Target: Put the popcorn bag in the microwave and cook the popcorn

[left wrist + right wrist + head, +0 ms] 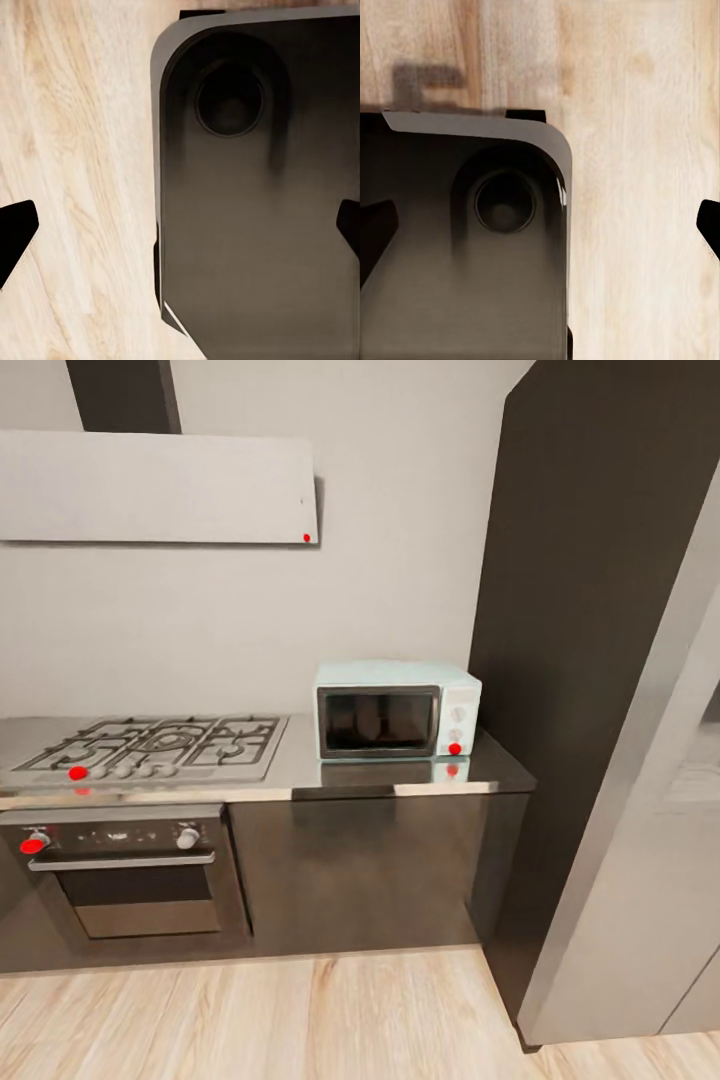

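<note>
Mint-blue and boxy, the microwave (397, 710) was my landmark: it sat on the steel-grey bench (300, 765), pushed back toward the wall, its dark glass door closed and its knobs down its right side. Left of the microwave, set into the same bench, lay the gas hob (155, 747), with the black oven (125, 870) under it. Right of the microwave rose a tall dark cabinet (590, 660). I looked for the popcorn bag on the bench around the microwave and could not find it; through the dark door glass I made out nothing I could name.

My left pincer (180, 229) hung spread, one dark fingertip at each edge of its wrist view, nothing between them. Beneath it I saw my own dark base (255, 187) and the pale wood floor (75, 150). My right pincer (540, 229) was the same: tips wide apart, empty, over the base and floor.

As I judged it, the task had barely begun. I stood well back from the microwave, arms down, with the bag still to be found, picked up, loaded behind that closed door, and heated.
</note>
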Robot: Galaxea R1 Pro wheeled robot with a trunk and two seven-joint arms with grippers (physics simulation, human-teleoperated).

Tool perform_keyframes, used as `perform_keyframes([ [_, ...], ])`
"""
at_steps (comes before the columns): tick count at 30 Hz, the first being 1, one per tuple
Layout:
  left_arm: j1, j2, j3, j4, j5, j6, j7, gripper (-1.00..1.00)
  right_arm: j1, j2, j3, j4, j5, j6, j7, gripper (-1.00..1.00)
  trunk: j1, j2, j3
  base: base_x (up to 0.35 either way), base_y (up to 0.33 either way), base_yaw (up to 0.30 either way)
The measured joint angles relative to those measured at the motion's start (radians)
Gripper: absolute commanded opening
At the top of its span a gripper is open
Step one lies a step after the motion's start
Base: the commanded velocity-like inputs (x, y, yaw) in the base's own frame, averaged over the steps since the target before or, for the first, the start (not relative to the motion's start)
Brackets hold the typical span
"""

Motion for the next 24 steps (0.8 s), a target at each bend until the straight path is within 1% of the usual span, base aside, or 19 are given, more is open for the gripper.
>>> perform_keyframes([
  [3, 0.000, 0.000, 0.000, 0.000, 0.000, 0.000, 0.000, 1.00, 0.000, 0.000, 0.002, 0.001, 0.001, 0.000, 0.000, 1.00, 0.000, 0.000, 0.000, 0.086, 0.000, 0.000],
  [16, 0.000, 0.001, 0.000, 0.000, 0.000, 0.000, 0.000, 1.00, 0.000, 0.002, 0.001, 0.002, 0.003, 0.003, 0.000, 1.00, 0.001, 0.000, 0.000, 0.002, 0.000, 0.000],
  [17, 0.000, 0.001, 0.000, 0.000, 0.000, 0.000, 0.000, 1.00, 0.001, 0.003, 0.009, -0.093, 0.005, -0.001, -0.022, 1.00, 0.001, 0.000, 0.000, 0.000, 0.000, 0.000],
  [19, 0.000, 0.001, 0.000, 0.000, 0.000, 0.000, 0.000, 1.00, -0.001, 0.002, 0.011, -0.407, 0.006, 0.000, -0.030, 1.00, 0.001, 0.000, 0.000, 0.000, 0.000, 0.000],
  [20, 0.000, 0.001, 0.000, 0.000, 0.000, 0.000, 0.000, 1.00, -0.001, 0.003, 0.012, -0.517, 0.007, 0.000, -0.031, 1.00, 0.000, 0.000, 0.000, 0.000, 0.000, 0.000],
  [21, 0.000, 0.001, 0.000, 0.000, 0.000, 0.000, 0.000, 1.00, -0.001, 0.003, 0.011, -0.568, 0.006, 0.000, -0.032, 1.00, 0.001, 0.000, 0.000, 0.000, 0.000, 0.000],
  [22, 0.000, 0.001, 0.000, 0.000, 0.000, 0.000, 0.000, 1.00, -0.001, 0.003, 0.011, -0.639, 0.007, 0.000, -0.032, 1.00, 0.000, 0.000, 0.000, 0.000, 0.000, 0.000],
  [24, 0.000, 0.001, 0.000, 0.000, 0.000, 0.000, 0.000, 1.00, 0.000, 0.003, 0.011, -0.733, 0.006, 0.000, -0.032, 1.00, 0.001, 0.000, 0.000, 0.000, 0.000, 0.000],
])
